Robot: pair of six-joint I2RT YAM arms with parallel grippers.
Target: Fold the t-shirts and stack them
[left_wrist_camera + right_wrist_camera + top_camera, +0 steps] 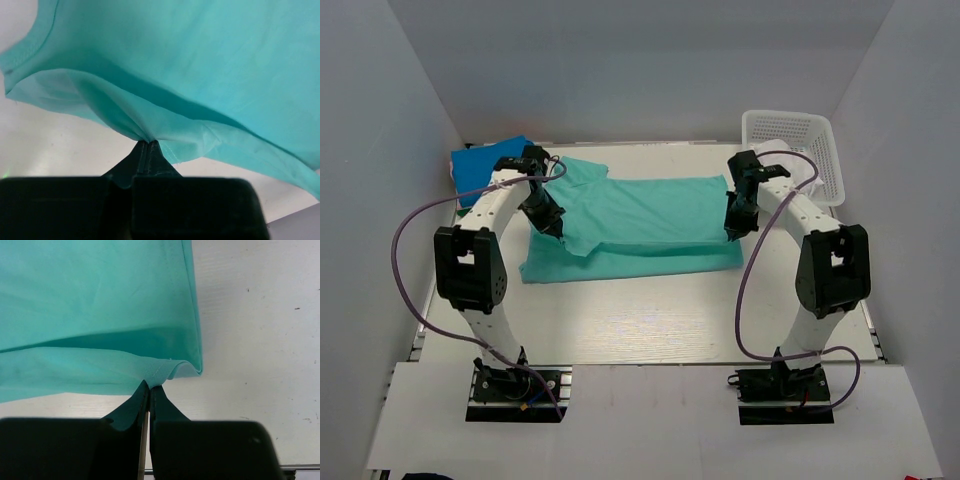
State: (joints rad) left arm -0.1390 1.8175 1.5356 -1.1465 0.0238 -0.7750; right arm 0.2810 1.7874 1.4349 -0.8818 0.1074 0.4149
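Both grippers pinch the teal shirt (640, 215) with jaws closed tight, the left gripper (149, 142) on its left edge and the right gripper (149, 384) on its near right corner. This shirt lies across the middle of the table (640, 320), with one long fold only half made. A blue shirt (485, 165) at the far left looks folded already, so I judge part of the work is done.
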